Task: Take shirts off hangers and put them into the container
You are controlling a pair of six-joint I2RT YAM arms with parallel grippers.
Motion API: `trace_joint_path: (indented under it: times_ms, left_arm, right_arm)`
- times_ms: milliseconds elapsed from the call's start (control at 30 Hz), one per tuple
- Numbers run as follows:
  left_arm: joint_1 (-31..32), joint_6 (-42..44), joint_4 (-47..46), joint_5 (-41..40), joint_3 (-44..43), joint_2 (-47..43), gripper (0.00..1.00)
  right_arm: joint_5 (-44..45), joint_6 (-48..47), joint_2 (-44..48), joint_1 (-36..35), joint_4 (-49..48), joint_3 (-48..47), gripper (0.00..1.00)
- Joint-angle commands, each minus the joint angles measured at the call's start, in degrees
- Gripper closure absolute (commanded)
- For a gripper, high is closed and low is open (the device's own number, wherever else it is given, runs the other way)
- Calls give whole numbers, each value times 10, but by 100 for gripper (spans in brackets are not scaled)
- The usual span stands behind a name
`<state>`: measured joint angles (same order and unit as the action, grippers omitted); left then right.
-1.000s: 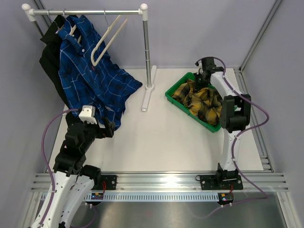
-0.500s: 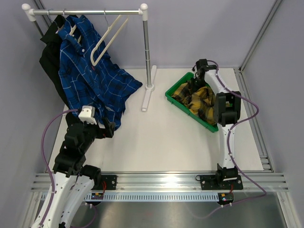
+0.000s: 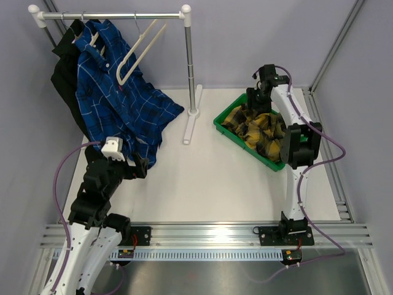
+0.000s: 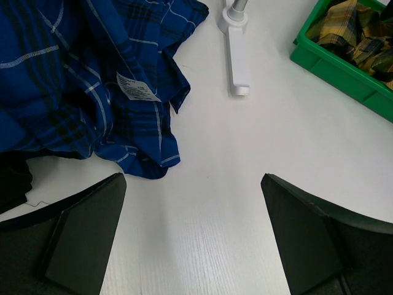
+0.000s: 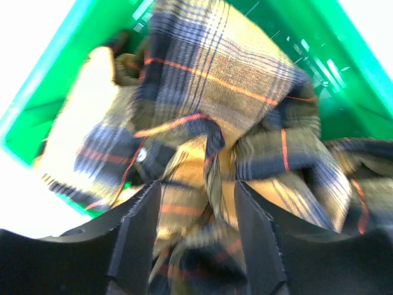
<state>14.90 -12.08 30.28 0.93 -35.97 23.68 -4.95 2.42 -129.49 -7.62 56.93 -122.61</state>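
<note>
The plaid shirt (image 3: 258,126) lies in the tray (image 4: 334,66) at 2 o'clock, under the right gripper (image 5: 196,196), jaws parted and holding nothing; the blue shirt (image 3: 116,104) and black shirt (image 3: 64,80) hang at 11 o'clock, near the left gripper (image 4: 193,178), wide open and empty.

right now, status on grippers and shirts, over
Left gripper open, over table beside blue shirt. Right gripper open above yellow plaid shirt in green tray. Black shirt hangs on rail. Nothing in the way.
</note>
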Motion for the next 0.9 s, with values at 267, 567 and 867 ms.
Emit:
trace_joint_path:
  times_ms: [267, 567, 867]
  left_arm:
    - [1, 0, -23, 5, -1, -14, 1]
    - [1, -1, -23, 0, -1, -19, 1]
    - [1, -4, -22, -8, -2, -29, 1]
  right_arm:
    - [-6, 4, 150, -13, 8, 28, 24]
    - [27, 42, 369, -16, -98, 192, 5]
    - [87, 72, 601, -16, -185, 339, 1]
